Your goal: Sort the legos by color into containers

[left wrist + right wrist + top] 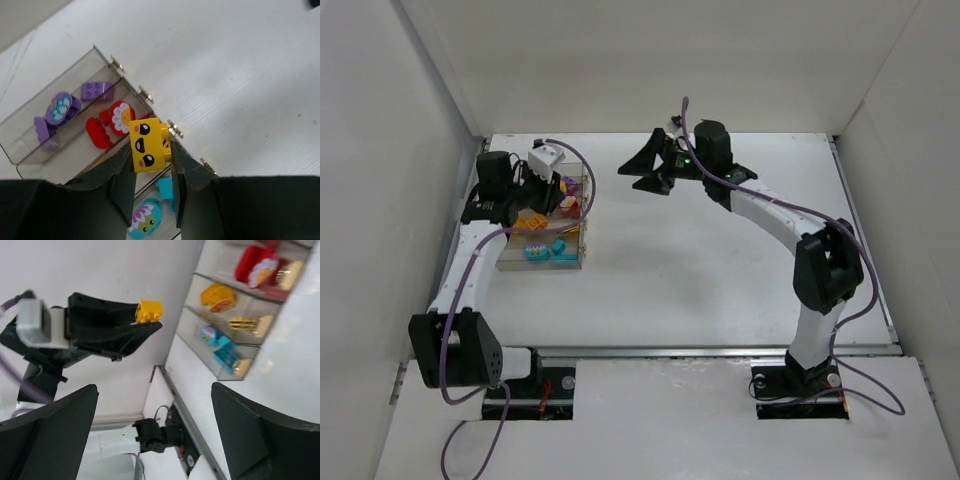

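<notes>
- At the far left of the table (720, 260), the containers (586, 238) sit in a joined row, and my left gripper (150, 152) hangs over them.
- Its fingers (122, 172) are pinched on a yellow brick (148, 145) with a printed face. They grip it by its two sides, and the face is turned toward the wrist camera.
- From the right wrist view, the yellow brick (149, 311) is lifted clear of the row and touches no bin.
- In the left wrist view, it covers the gap between the red bin and the cyan one. It hangs well above the table.
- The end bin holds the purple bricks (97, 90).
- The next bin holds the red bricks (99, 133), with a flower-printed piece among them.
- A third bin holds a yellow piece (217, 296).
- The last bin holds the cyan bricks (164, 187).
- Small metal front tabs (175, 131) stick out from the row toward the open table.
- My right gripper (645, 172) hovers over the far middle of the table, well apart from the containers. Its jaws are spread wide with nothing between them.
</notes>
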{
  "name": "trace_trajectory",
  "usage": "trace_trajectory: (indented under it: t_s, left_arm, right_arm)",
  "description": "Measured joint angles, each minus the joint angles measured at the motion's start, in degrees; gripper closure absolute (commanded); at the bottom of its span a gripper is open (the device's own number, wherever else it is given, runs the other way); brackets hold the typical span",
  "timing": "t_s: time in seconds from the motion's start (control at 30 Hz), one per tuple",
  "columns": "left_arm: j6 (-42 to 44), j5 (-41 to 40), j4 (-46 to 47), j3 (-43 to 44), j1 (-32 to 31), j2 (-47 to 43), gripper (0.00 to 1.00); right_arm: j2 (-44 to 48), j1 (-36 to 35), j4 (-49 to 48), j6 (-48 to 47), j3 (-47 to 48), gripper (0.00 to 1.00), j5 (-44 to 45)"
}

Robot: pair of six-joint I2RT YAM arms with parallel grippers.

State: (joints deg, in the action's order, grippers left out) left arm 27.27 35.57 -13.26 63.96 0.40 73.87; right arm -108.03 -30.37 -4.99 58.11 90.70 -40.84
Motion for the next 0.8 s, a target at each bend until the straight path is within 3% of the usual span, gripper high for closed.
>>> trace_trajectory:
  t_s: [0.27, 0.5, 0.77, 0.8]
  left_arm:
    - [1.6, -4.6, -5.0, 1.0, 4.8, 16.9, 1.00]
    - [3.2, -5.8, -5.3, 0.9, 5.3, 17.9, 1.00]
    - [3.7, -7.0, -5.5, 0.5, 5.3, 22.0, 0.85]
    - [3.7, -7.0, -5.5, 0.5, 5.3, 22.9, 0.76]
  right_arm:
    - [3.2, 3.0, 0.9, -3.1, -9.2, 0.00, 1.9]
    - [3.2, 2.8, 2.8, -5.4, -9.9, 0.00, 1.9]
    - [3.2, 2.9, 3.5, -5.9, -9.7, 0.00, 1.9]
    - [3.2, 2.9, 3.7, -5.9, -9.6, 0.00, 1.9]
